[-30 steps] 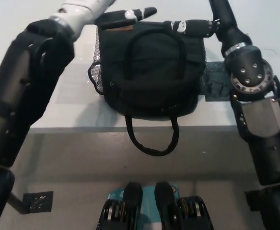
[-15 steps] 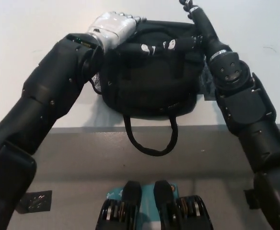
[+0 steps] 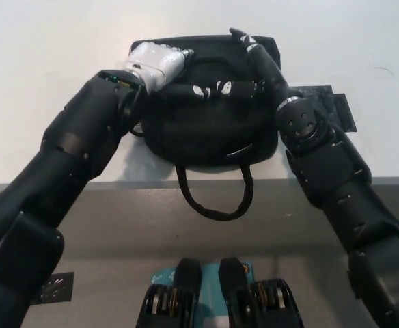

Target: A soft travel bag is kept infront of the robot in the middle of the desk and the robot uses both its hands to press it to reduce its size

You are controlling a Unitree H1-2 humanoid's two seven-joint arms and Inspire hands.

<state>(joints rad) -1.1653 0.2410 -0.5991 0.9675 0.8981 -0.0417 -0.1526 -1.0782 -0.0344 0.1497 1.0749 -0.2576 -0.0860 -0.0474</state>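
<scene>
On the left we see our white left hand (image 3: 157, 63), smooth and shiny like hard plastic, lying on the top left part of the soft black travel bag (image 3: 210, 126) with its fingers spread flat and holding nothing. The bag is made of dark cloth, squashy and rounded at the corners, and it sits in the middle of the white desk (image 3: 63, 41) close to the front edge. One floppy loop handle (image 3: 215, 195) hangs down over the edge of the desk. Going right, our black right hand (image 3: 220, 89) lies across the top of the bag, fingers stretched out flat and pointing toward the white hand, gripping nothing. It has small white marks on it. Beside the bag on the right, a dark patch (image 3: 336, 109) lies flat on the desk. The desk top is plain, smooth and bright. Below its edge we see a gray floor (image 3: 117, 232).
</scene>
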